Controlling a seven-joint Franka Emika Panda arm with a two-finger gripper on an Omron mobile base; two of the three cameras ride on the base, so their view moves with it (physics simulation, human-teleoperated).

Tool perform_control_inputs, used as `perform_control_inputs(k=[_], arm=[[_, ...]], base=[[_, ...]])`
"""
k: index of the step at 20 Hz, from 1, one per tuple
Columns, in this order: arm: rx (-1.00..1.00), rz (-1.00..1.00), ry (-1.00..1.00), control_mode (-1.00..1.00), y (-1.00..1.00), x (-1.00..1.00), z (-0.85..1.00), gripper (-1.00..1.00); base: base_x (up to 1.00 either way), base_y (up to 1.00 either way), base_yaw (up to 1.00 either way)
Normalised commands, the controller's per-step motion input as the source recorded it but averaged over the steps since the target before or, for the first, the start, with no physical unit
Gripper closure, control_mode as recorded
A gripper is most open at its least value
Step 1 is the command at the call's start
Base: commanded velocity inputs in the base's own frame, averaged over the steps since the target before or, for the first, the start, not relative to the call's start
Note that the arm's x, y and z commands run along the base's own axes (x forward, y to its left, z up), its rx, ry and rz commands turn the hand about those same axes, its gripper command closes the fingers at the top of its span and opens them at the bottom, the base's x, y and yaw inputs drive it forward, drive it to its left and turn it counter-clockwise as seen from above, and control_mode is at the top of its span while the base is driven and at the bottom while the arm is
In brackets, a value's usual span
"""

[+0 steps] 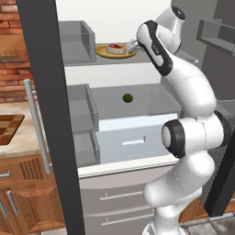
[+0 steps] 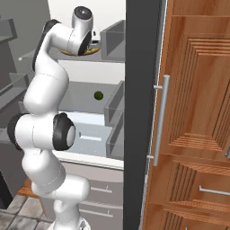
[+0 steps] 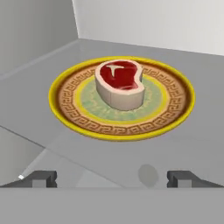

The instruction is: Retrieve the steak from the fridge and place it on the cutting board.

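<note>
The steak (image 1: 115, 48) (image 3: 120, 83), red with a pale fat rim, lies on a round yellow plate (image 3: 65, 113) on the upper shelf of the open fridge (image 1: 137, 13). My gripper (image 1: 132, 45) (image 3: 113, 179) hovers just in front of the plate at shelf height. It is open wide, its fingertips (image 3: 40, 178) far apart with nothing between them, and it is a short way from the steak. The checkered cutting board (image 1: 8, 128) lies on the counter at the far left, beyond the fridge door (image 1: 50, 114). In the right base view my arm hides most of the plate (image 2: 97, 50).
A small dark green fruit (image 1: 127, 97) (image 2: 98, 95) sits on the lower shelf above the white drawer (image 1: 133, 137). Grey door bins (image 1: 82, 110) (image 2: 113, 108) flank the opening on both sides. The left door has a silver handle (image 1: 36, 128). Wooden cabinets (image 2: 197, 112) stand to the right.
</note>
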Motion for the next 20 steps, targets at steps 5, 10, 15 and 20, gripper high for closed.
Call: perform_control_inputs(k=[5,10,15,20], arm=[[0.00,0.05,0.10,-1.00,0.00,0.35,-0.08,-1.00],[0.00,0.03,0.01,-1.00,0.08,0.38,-0.01,-1.00],[0.00,0.03,0.00,-1.00,0.15,0.37,0.00,-1.00],[0.00,0.03,0.00,-1.00,0.15,0.38,-0.02,-1.00]], base=[[0.00,0.00,0.00],[0.00,0.00,0.00],[0.00,0.00,0.00],[0.00,0.00,0.00]])
